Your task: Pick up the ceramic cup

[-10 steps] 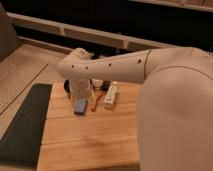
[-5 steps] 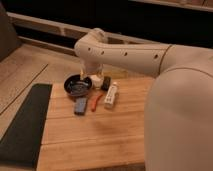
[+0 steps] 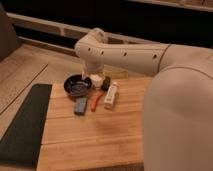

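Observation:
The ceramic cup [image 3: 96,80] is a small squat cream-white cup. It stands at the far edge of the wooden table [image 3: 95,140], just right of the black bowl [image 3: 77,85]. My white arm [image 3: 125,50] reaches in from the right and bends down over the cup. The gripper [image 3: 103,81] hangs above the cup, and its pale end partly hides the cup. I cannot tell whether it touches the cup.
A long white bottle-like object [image 3: 111,95] lies right of the cup. An orange tool [image 3: 95,102] and a grey-blue block [image 3: 80,105] lie in front of the bowl. A dark mat [image 3: 25,122] borders the table's left edge.
The arm has swung up and right, uncovering the bowl. The gripper has moved up, back and right, still high above the table.

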Robot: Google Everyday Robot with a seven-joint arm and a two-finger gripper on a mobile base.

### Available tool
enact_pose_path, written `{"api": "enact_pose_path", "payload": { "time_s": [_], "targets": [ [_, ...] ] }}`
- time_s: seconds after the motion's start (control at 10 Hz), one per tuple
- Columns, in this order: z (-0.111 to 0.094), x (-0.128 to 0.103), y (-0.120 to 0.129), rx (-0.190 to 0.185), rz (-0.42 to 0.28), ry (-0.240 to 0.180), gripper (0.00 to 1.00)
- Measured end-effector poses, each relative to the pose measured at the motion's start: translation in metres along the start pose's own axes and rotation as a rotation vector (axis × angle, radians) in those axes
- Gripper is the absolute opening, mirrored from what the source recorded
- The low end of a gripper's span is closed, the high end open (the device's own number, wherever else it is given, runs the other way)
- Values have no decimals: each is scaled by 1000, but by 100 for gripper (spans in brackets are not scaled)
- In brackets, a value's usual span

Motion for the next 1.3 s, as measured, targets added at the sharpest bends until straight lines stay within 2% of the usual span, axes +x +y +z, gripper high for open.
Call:
{"api": "enact_pose_path", "payload": {
  "time_s": [0.1, 0.3, 0.4, 0.5, 0.7, 0.8, 1.2, 1.3],
  "targets": [
    [6, -25, -39, 72, 49, -28, 65],
    [12, -60, -74, 118, 102, -81, 65],
    [20, -84, -80, 102, 128, -115, 65],
    [24, -92, -80, 86, 137, -124, 65],
    [52, -105, -68, 7, 165, -120, 65],
    [57, -106, -65, -6, 168, -117, 65],
    [56, -107, -65, -5, 165, -121, 65],
    [54, -108, -69, 8, 162, -131, 65]
  ]
}}
